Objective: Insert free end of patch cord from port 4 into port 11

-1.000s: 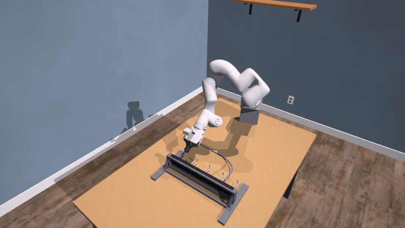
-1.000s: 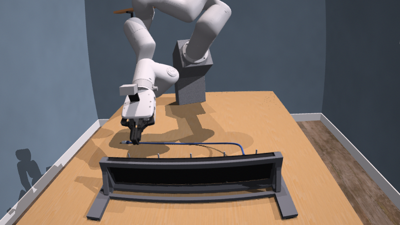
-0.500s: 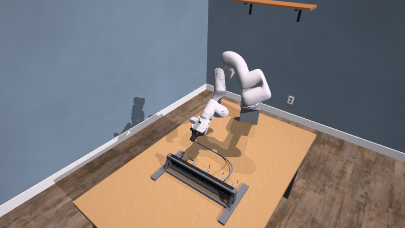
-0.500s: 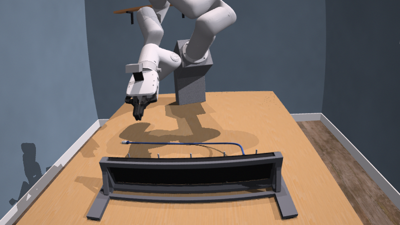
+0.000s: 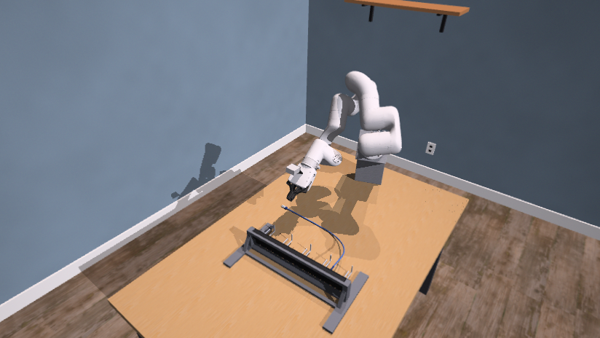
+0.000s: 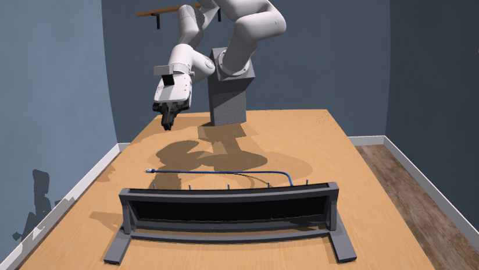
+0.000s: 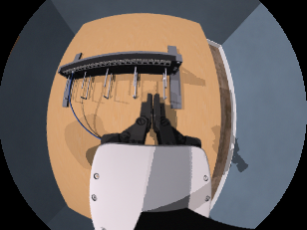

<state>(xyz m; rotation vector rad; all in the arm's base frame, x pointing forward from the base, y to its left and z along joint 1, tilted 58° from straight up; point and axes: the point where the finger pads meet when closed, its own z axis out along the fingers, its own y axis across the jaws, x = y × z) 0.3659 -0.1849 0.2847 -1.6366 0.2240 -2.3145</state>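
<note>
The dark grey rack (image 5: 295, 268) stands on the wooden table, its port face toward the arm; it also shows in the exterior view (image 6: 228, 209) and the wrist view (image 7: 122, 63). The blue patch cord (image 5: 321, 229) runs from one port near the rack's end and lies on the table behind the rack (image 6: 221, 172). Its free plug (image 5: 284, 206) (image 6: 149, 170) rests on the table. My gripper (image 5: 291, 195) (image 6: 166, 125) (image 7: 153, 101) hangs in the air above and behind the plug, fingers shut together and empty. The port numbers are too small to read.
The arm's grey base block (image 5: 369, 170) stands at the table's far side. The table's left edge runs close to the plug (image 6: 133, 147). Several thin pegs stick out from the rack's port side.
</note>
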